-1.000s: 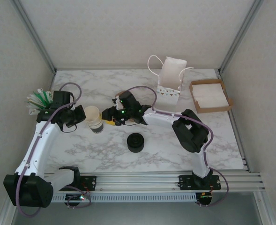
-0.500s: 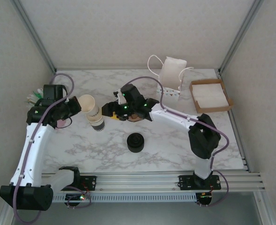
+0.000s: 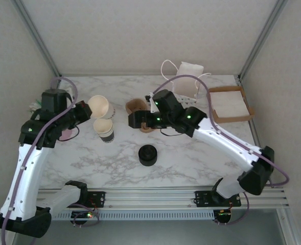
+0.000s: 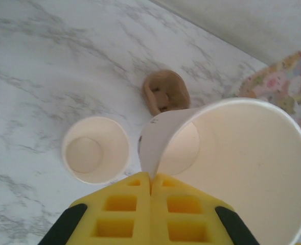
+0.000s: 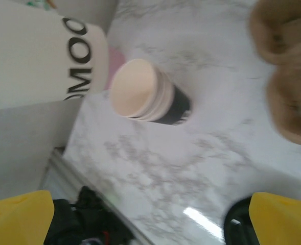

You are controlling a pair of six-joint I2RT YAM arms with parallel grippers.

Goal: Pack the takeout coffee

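Cup [image 3: 98, 106] now aloft in left pincer [image 4: 150, 178]

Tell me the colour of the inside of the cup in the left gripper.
Plain cream. The paper cup shows it best in the left wrist view.

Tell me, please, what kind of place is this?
Most likely a robot test cell staged as a coffee takeout counter: a marble-pattern table boxed in by plain walls, a stack of paper cups near a pile of black lids, and a white paper bag with handles.
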